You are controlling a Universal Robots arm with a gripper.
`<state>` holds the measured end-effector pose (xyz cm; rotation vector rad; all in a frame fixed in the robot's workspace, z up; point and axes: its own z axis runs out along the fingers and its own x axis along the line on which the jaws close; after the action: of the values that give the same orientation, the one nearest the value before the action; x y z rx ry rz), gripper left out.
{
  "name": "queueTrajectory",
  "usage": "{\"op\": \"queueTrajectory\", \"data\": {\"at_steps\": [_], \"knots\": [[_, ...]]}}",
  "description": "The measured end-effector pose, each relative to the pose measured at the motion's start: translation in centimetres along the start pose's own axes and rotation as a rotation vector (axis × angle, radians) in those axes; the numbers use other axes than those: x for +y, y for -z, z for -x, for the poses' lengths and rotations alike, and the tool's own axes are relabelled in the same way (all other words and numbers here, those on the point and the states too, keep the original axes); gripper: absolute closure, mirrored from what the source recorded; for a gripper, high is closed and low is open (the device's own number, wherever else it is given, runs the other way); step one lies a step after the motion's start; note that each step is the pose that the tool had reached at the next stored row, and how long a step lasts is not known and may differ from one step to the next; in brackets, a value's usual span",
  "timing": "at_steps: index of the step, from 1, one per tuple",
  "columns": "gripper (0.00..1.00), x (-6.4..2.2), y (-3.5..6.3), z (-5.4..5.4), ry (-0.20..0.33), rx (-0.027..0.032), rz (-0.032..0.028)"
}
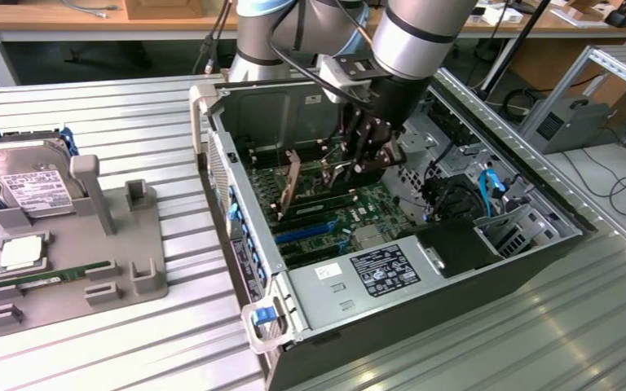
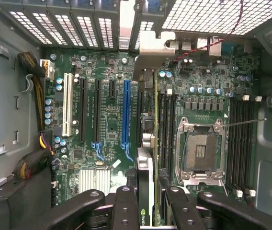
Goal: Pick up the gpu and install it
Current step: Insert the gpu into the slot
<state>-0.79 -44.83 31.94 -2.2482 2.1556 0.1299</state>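
Note:
The gpu (image 1: 291, 191) stands on edge inside the open computer case (image 1: 324, 326), its brownish face showing in the exterior view. Seen from the wrist, the gpu (image 2: 145, 155) runs edge-on over the motherboard (image 2: 102, 120), just beside the blue slot (image 2: 125, 112). Its silver bracket (image 2: 148, 52) reaches the rear slot openings. My gripper (image 1: 351, 173) hangs down into the case over the card. In the wrist view the gripper (image 2: 147, 175) has a black finger on each side of the card's near end, shut on it.
A grey fixture (image 1: 128, 269) at the exterior view's left holds a silver hard drive (image 1: 30, 187), a green memory stick (image 1: 58, 275) and a square chip (image 1: 19, 252). Inside the case are the open processor socket (image 2: 200, 151), cable bundles (image 2: 33, 81) and a drive cage (image 1: 509, 232).

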Motion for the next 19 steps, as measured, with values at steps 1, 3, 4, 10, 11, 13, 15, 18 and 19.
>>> {"op": "queueTrajectory", "data": {"at_steps": [1, 3, 4, 10, 11, 13, 15, 18, 19], "knots": [[0.73, 0.0, -0.05, -0.02, 0.0, 0.0, 0.0], [0.73, 0.0, -0.11, -0.04, 0.0, 0.0, 0.0], [0.73, 0.0, -0.13, -0.05, 0.0, -0.0001, 0.0], [0.73, -0.01, -0.29, -0.12, 0.0, -0.0001, 0.0], [0.73, -0.01, -0.31, -0.13, 0.0, 0.0, 0.0], [0.73, -0.01, -0.38, -0.15, 0.0, 0.0, 0.0], [0.73, -0.01, -0.44, -0.17, 0.0, 0.0, 0.0], [0.73, -0.02, -0.54, -0.21, 0.0, 0.0, 0.0], [0.73, -0.02, -0.57, -0.22, 0.0, 0.0, 0.0]]}}
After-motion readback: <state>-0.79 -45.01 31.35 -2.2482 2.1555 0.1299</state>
